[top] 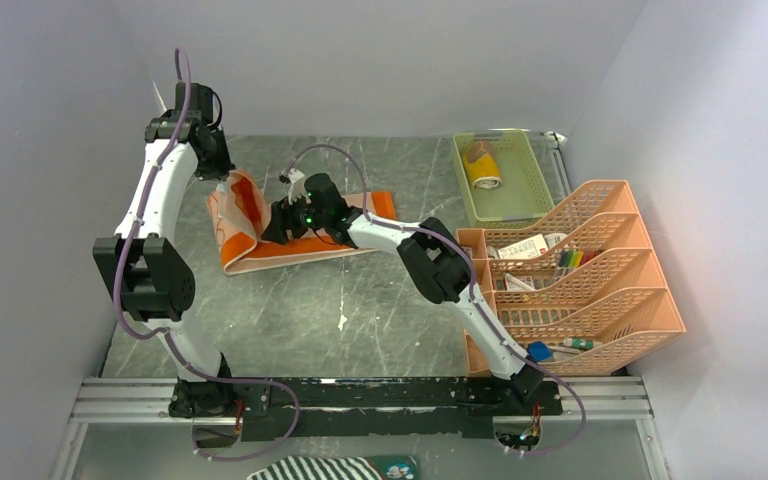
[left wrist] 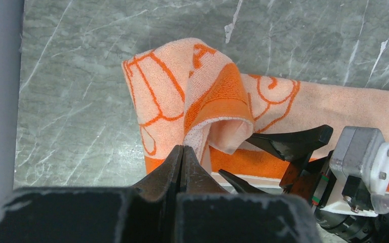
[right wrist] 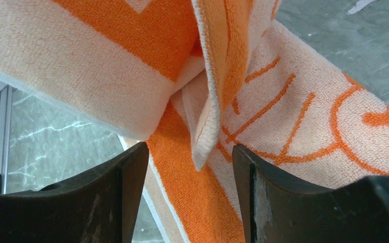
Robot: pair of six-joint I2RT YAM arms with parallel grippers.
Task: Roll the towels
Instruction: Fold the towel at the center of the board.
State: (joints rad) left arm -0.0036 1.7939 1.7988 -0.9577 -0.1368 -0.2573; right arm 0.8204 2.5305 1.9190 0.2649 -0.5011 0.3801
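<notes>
- Even, diffuse light is seen in the top view, and only soft shadows are cast on the grey table.
- The orange towel is rendered bright and sharp in both wrist views.
- The near fingers are shown dark and slightly blurred.

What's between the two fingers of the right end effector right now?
A drooping folded corner of the orange towel hangs in the gap between the right end effector's open fingers, shown in the right wrist view.

A robot lab cell: plain grey walls, aluminium rail, marbled tabletop.
</notes>
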